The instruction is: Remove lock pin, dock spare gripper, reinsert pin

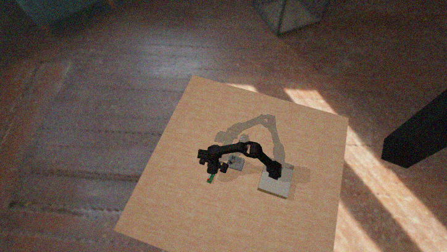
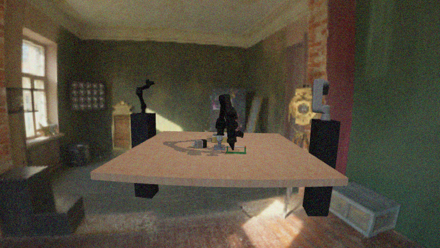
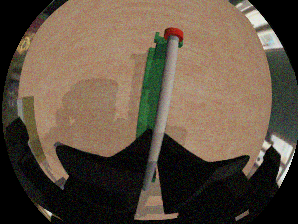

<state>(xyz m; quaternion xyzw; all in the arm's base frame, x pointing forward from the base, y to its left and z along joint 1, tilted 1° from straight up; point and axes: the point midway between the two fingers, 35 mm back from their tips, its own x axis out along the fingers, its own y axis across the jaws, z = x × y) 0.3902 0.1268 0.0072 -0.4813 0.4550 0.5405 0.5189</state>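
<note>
- Jaws [image 2: 233, 149] gripped the gray pin [image 3: 167, 85] with its red head.
- Below the pin, a green rack [image 1: 210, 178] [image 2: 236, 152] [image 3: 145, 107] stood on the counter [image 1: 175, 194] [image 2: 215, 169] [image 3: 215, 90].

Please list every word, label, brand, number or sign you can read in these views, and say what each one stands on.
There is no text I can read.
Lock pin and its green holder: no lettering shows.
Mount: dark marks on top, too small and blurred to tell whether they are text.

Two black pedestals [image 2: 324, 144] [image 2: 143, 124] flank the wooden table [image 2: 215, 166] [image 1: 175, 194].
</note>
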